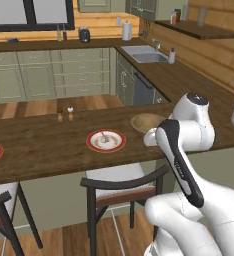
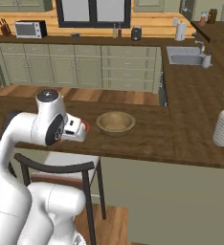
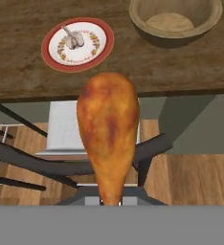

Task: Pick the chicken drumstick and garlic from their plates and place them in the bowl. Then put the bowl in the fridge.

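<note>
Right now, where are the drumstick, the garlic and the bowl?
drumstick (image 3: 107,129): hand view, middle of the meaty part.
garlic (image 3: 74,41): hand view, the bulb's rounded body, on the plate.
bowl (image 2: 116,121): right base view, the lighter inside floor.

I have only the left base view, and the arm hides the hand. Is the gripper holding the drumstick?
Observer: Yes. In the hand view the shut gripper holds the chicken drumstick over the chair, short of the counter.
Operator: Is the garlic on its plate?
Observer: Yes, the garlic lies on the plate.
Operator: Anything in the bowl?
Observer: No, the bowl is empty.
</note>
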